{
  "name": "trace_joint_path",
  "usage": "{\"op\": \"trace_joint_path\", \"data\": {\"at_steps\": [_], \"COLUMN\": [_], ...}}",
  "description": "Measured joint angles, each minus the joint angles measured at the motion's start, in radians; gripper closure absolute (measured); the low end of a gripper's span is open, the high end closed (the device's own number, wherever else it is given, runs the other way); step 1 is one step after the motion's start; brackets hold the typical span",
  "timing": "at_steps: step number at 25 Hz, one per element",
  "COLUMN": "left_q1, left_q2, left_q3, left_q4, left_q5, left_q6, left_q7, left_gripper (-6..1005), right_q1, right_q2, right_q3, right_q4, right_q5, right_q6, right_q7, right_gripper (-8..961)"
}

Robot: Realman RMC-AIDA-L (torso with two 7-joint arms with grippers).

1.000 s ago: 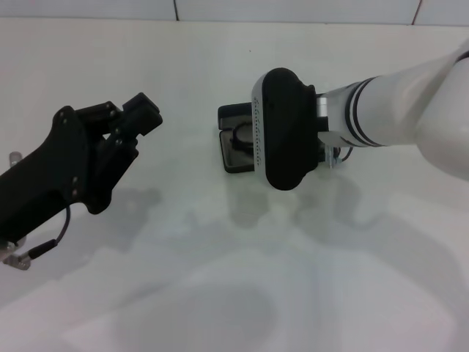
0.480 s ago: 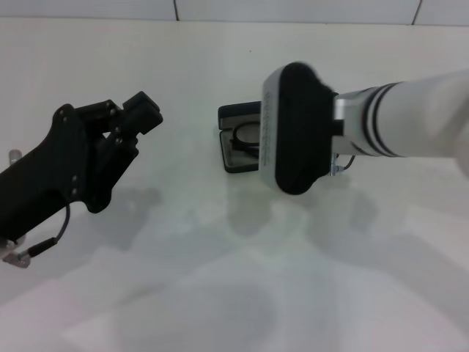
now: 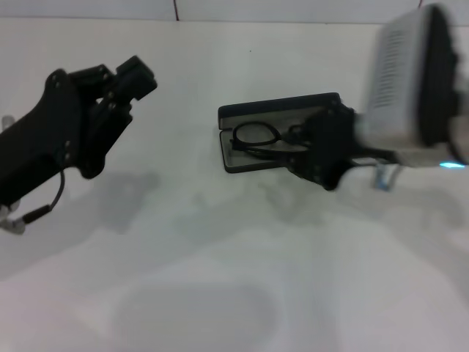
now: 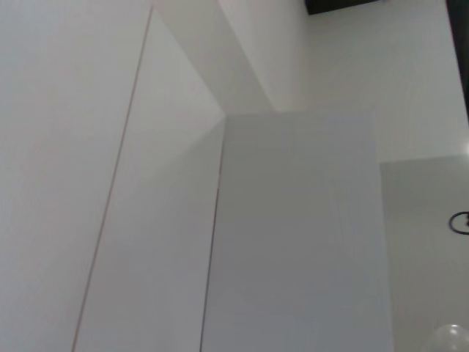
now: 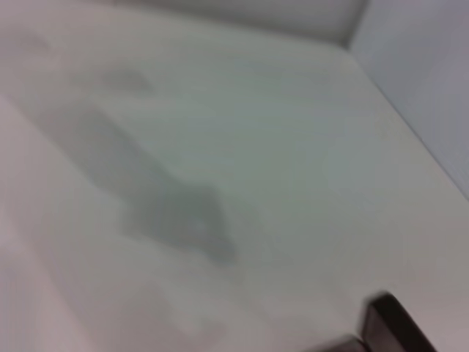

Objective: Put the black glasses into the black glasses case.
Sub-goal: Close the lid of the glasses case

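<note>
A: Since a second ago the right arm has swung away to the right. Its wrist housing no longer hides the black glasses case, and the right gripper has risen in front of the case's right end. The left gripper has lifted a little on the far left.

B: And the black glasses?

A: Lying inside the open case, the left lens plain against the grey lining and the lid standing up along the far side. The right part of the frame is hidden behind the gripper.

B: Are the right fingers released?

A: I cannot tell; the gripper is a dark blur there, and its own wrist view, over the white table, does not settle it. The left gripper I cannot read either (it hangs well apart from the case, over bare table).

B: So what could go wrong?

A: My worry is that hidden end. If a finger is still touching a temple arm as the gripper pulls off, it could drag the frame up over the case's rim, or slide the whole case across the table, since nothing holds it down.

B: Anything else?

A: If the glasses sit crooked, a temple sticking above the near wall would catch should the lid come down. I'd judge placing is nearly done.
</note>
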Motion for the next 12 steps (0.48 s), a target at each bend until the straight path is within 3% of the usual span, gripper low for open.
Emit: {"op": "trace_joint_path", "data": {"at_steps": [5,8,12], "left_q1": [-0.066,-0.12,-0.172], "left_q2": [0.011,0.029,0.045], "left_q3": [-0.001,0.001,0.0], "left_q4": [0.0,0.004,0.062], "left_q5": [0.007,0.016,0.085], "left_q6": [-0.039,-0.1,-0.198], "left_q7": [-0.02,-0.074,-0.158], "left_gripper": [919,919,918], "right_q1": [-0.136,-0.217,-0.247], "right_q2": [-0.001,-0.003,-0.008], "right_q3": [0.203,0.357,0.647], "right_q4": [-0.013,0.016,0.162], "right_q5": [0.274,0.431,0.574], "right_q6": [-0.172,-0.267,-0.45], "right_q7": [-0.225,-0.361,-0.438], "right_gripper": [698,698,697]}}
